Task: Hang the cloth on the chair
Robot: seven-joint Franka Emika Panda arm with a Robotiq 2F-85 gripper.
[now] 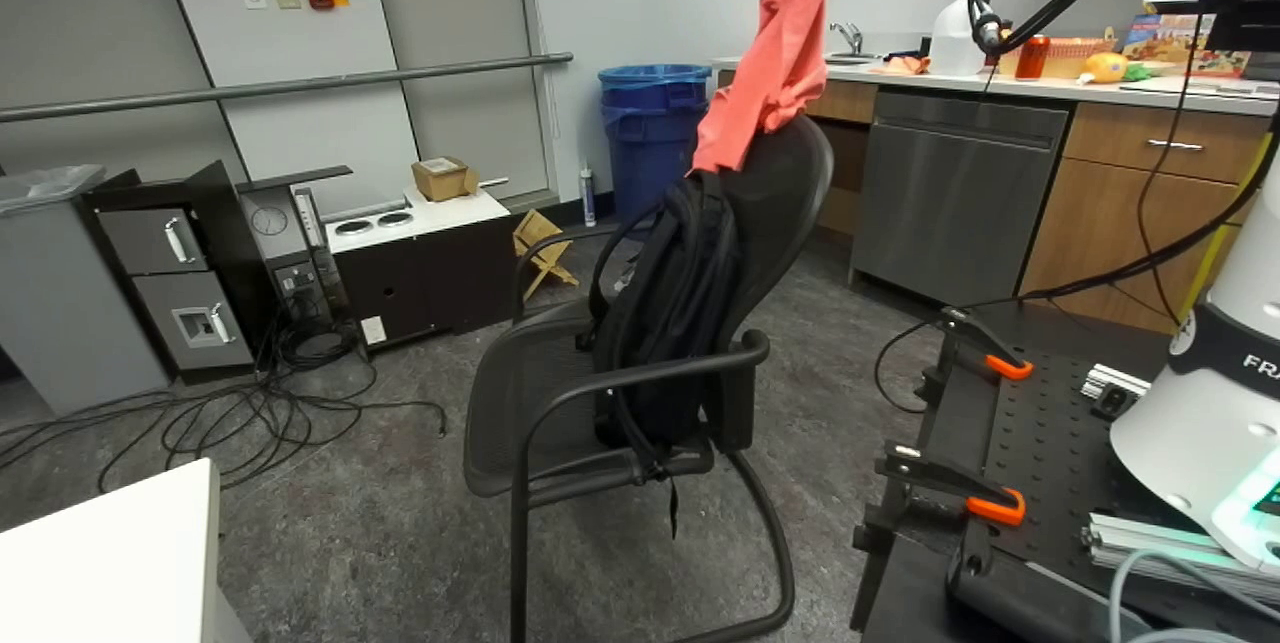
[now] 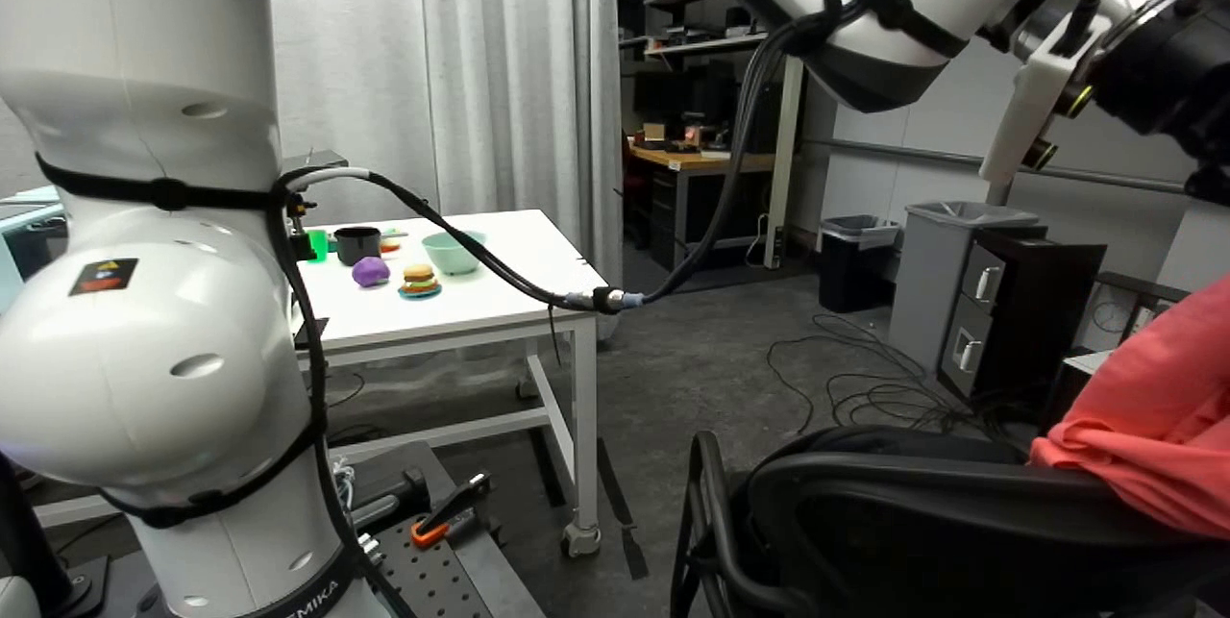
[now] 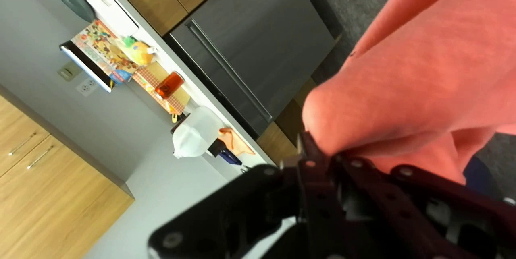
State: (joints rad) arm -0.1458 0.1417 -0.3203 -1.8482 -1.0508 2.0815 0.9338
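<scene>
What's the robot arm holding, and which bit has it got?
The coral-pink cloth: the gripper pinches it by its bunched upper end, with the rest below.

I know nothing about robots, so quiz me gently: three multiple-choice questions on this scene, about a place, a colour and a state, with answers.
1. Where is the mint-green bowl?
A) on the floor
B) on the white table
C) on a shelf

2. What colour is the large cloth?
A) coral-pink
B) green
C) black

3. How is the gripper?
A) wide open
B) shut, holding nothing
C) shut on the cloth

Right letters:
1 B: an exterior view shows it sitting there.
2 A: all three views show that colour.
3 C: the wrist view shows fabric bunched where its jaws close.
</scene>
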